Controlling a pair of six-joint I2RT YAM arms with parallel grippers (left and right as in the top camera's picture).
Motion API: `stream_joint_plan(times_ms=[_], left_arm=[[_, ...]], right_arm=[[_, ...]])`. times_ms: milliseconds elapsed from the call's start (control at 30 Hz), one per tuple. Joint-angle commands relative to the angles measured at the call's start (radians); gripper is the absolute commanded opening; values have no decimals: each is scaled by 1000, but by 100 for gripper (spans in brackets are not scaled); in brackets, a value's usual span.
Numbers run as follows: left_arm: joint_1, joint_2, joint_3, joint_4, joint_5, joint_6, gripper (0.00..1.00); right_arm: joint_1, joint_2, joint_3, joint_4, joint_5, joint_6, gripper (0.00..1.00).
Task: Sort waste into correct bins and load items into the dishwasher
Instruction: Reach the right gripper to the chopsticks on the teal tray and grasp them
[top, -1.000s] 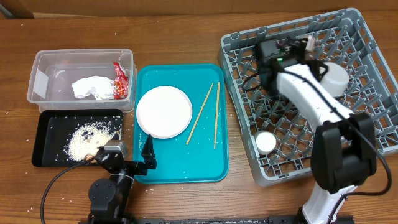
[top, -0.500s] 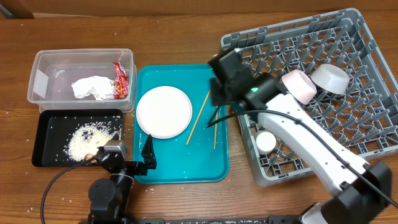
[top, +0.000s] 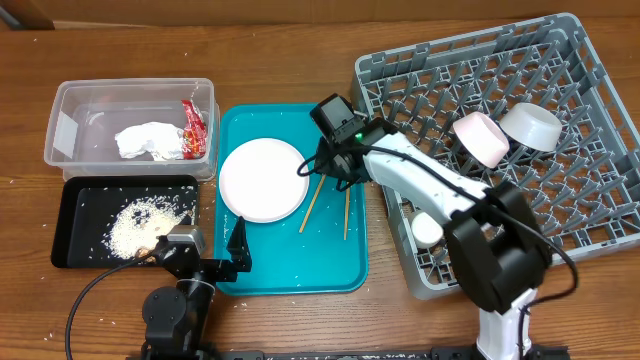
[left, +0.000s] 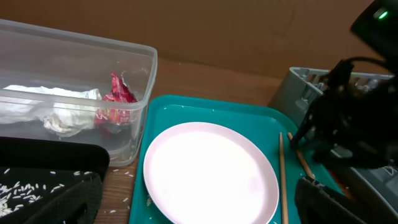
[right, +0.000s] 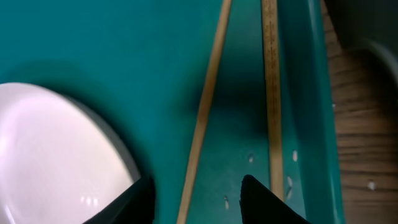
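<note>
Far left: clear tub (top: 70, 105) holds the crumpled napkin (top: 146, 141) + red snack wrapper (top: 193, 130), the wrapper against the tub's right wall. Just in front of it is the black tray (top: 80, 200) w/ rice crumbs (top: 140, 225) heaped mid-tray. Waste looks sorted.

L gripper (left: 199, 186) hangs low at the near-left edge of the teal tray (top: 290, 285). Its jaws are wide apart, nothing in them, facing the plate (top: 263, 180). Plate lies flat on the tray's left half. It's rigid, glossy, prob slippery, and chips if dropped. The flat face gives no purchase, so take it at the rim, one finger under the lip.

Mid: two chopsticks (top: 322, 186) lie on the tray's right half, beside the plate but apart from it, close together at the far end and splayed toward the near end. R gripper (right: 196, 202) sits right over them, spread and empty. The left stick is btw the tips, and the right stick runs under the right fingertip (right: 267, 202). Sticks are v. light, stiff, thin, and lie flush on the tray, so they're likely to roll or skid out of a pinch. Best hold is approx mid-length so they don't pivot. To take both at once, go nearer the far end.

Right: grey dish rack (top: 580, 220) already has the pink bowl (top: 478, 138) + greyish-white bowl (top: 530, 125) side by side near the middle, and the white cup (top: 428, 228) near the front-left corner. Sticks could slip through the grid, so lay them across it.
</note>
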Motion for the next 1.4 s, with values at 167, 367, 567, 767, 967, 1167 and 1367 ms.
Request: stream_joint_plan(times_ms=[167, 367, 567, 767, 967, 1167, 1367], left_arm=[[5, -10, -4, 3, 14, 5, 100], [5, -10, -4, 3, 14, 5, 100], [5, -10, -4, 3, 14, 5, 100], [5, -10, -4, 3, 14, 5, 100], [5, -10, -4, 3, 14, 5, 100], [5, -10, -4, 3, 14, 5, 100], [5, -10, -4, 3, 14, 5, 100]], right_arm=[[10, 100, -2, 29, -60, 74, 45], [8, 116, 2, -10, -57, 74, 7], [-21, 91, 90, -125, -51, 56, 4], [-29, -24, 196, -199, -48, -159, 4], [-31, -175, 211, -212, -37, -291, 4], [-25, -154, 172, -234, -22, -176, 22], [7, -22, 142, -211, -18, -161, 45]])
